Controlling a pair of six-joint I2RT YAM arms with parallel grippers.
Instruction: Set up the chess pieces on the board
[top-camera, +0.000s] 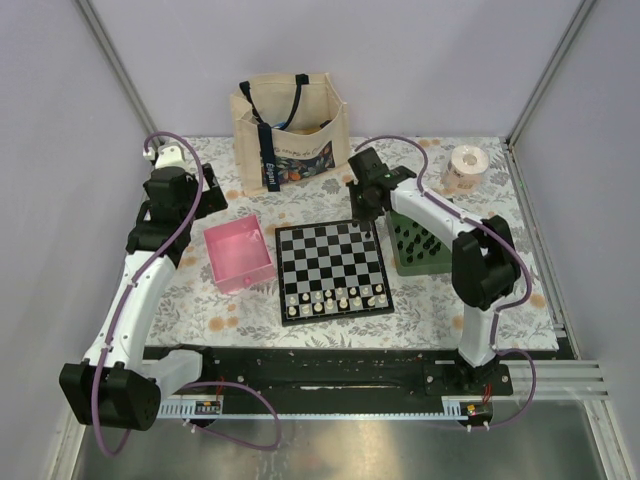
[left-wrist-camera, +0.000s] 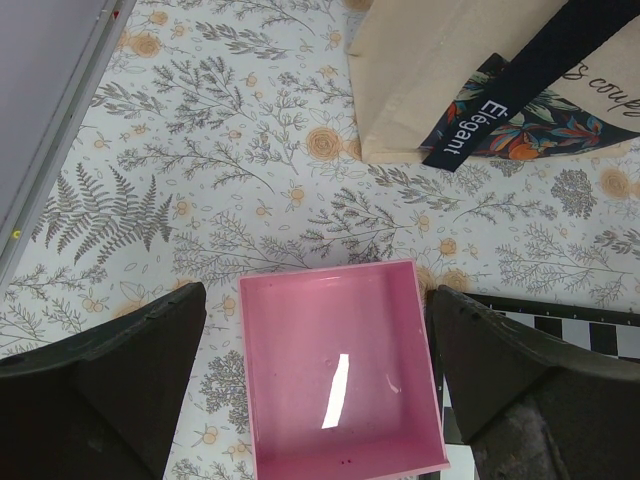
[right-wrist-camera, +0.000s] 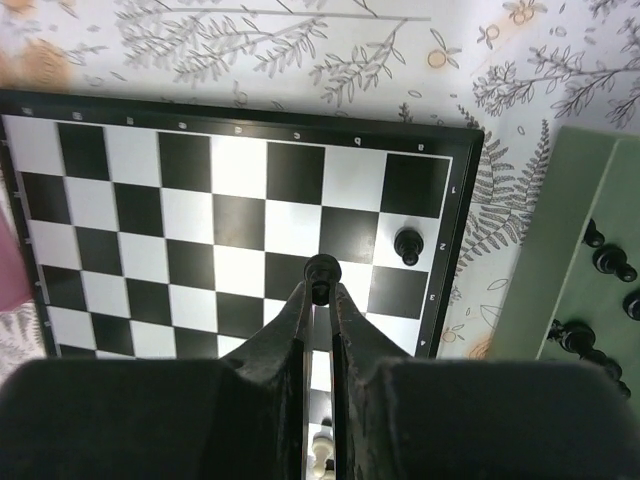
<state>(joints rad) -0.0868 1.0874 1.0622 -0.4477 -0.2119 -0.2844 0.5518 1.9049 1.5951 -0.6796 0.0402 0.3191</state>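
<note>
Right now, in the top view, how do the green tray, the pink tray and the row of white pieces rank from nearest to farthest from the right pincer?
From the right pincer, which holds a black piece:
1. Green tray, just to its right.
2. Row of white pieces, at the near edge of the board.
3. Pink tray, left of the board.
</note>
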